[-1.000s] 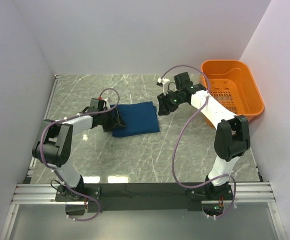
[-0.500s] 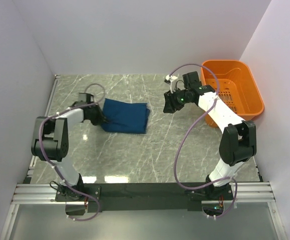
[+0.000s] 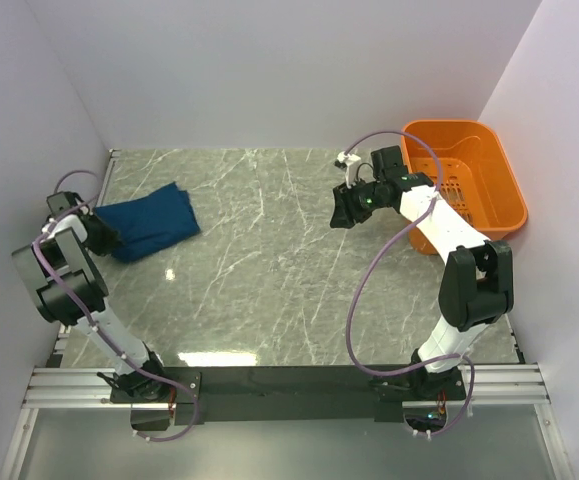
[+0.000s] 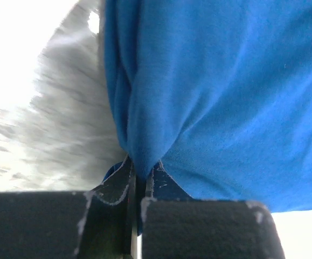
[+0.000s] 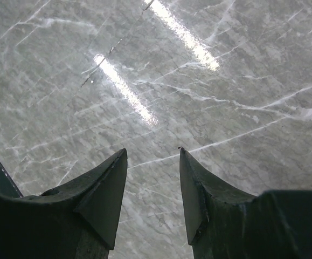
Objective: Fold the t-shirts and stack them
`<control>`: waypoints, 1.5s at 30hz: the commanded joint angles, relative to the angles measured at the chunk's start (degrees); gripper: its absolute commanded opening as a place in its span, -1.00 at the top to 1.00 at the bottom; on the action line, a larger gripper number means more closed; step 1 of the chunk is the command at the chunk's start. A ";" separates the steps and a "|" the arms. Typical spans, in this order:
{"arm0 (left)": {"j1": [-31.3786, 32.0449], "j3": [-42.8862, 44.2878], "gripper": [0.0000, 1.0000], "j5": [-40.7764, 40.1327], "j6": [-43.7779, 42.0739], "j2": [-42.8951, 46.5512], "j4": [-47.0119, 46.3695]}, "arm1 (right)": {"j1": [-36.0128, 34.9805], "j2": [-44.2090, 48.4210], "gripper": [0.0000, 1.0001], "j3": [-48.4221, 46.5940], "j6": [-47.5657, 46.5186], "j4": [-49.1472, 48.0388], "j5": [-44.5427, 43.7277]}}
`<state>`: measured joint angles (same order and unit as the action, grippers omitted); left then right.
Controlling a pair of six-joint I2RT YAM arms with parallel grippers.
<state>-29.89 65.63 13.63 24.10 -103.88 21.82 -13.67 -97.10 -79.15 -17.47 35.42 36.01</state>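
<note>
1. The folded dark teal-blue cotton t-shirt was found far left on the grey marble table, its edge pinched tight by the left gripper.
2. The right gripper was held with jaws apart — empty.
3. Placement was judged underway; release was called for next.

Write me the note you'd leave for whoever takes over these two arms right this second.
Grippers: the left gripper is shut on an edge of the blue t-shirt. The right gripper is open and empty, above bare table near the orange basket.
Things: the t-shirt lies as a folded bundle at the table's far left.
Done: the folding, it seems.
Left: release it and square it up. No second shirt shows, so there is nothing to stack yet.
</note>
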 commanded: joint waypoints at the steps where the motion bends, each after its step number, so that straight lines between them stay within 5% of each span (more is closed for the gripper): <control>1: 0.18 3.45 0.94 -0.71 -2.91 -1.15 1.99 | 0.66 2.00 -0.02 0.49 -0.37 -1.93 1.69; 5: 0.36 3.81 0.00 0.96 -3.70 0.15 2.08 | 0.66 2.00 -0.02 0.49 -0.37 -1.85 1.87; 12: 1.15 1.70 -0.46 -2.89 -4.06 12.87 3.22 | 0.75 2.53 -0.03 0.76 -0.72 -1.93 1.78; 18: 1.24 -0.50 -0.41 -5.02 -3.44 21.60 5.07 | 0.75 2.09 -0.03 0.67 -1.07 -1.58 3.45; 22: 3.33 -1.29 -0.23 8.23 -3.18 21.35 2.61 | 0.66 2.26 -0.04 1.46 -1.16 -1.84 4.68; 25: 9.11 2.13 0.05 13.87 -3.35 15.82 3.66 | 0.58 2.27 -0.04 1.81 -0.98 -2.20 5.74; 26: 10.80 4.14 0.31 14.06 -3.09 12.76 3.84 | 0.66 2.09 -0.04 1.81 -0.98 -2.20 5.83; 29: 16.87 8.88 0.66 12.13 -1.96 6.44 3.58 | 0.58 1.83 -0.04 1.99 -1.07 -2.19 6.09; 38: 22.42 21.98 0.70 5.46 3.59 -10.89 3.48 | 0.58 2.70 -0.04 4.01 -1.25 -3.07 5.21; 45: 23.12 21.57 0.65 5.00 2.54 -15.48 3.58 | 0.66 2.88 -0.04 3.57 -1.25 -2.64 4.24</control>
<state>-7.22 86.96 19.18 26.44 -118.91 25.43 -13.45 -96.97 -75.29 -17.91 33.87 40.16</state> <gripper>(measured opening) 0.169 0.518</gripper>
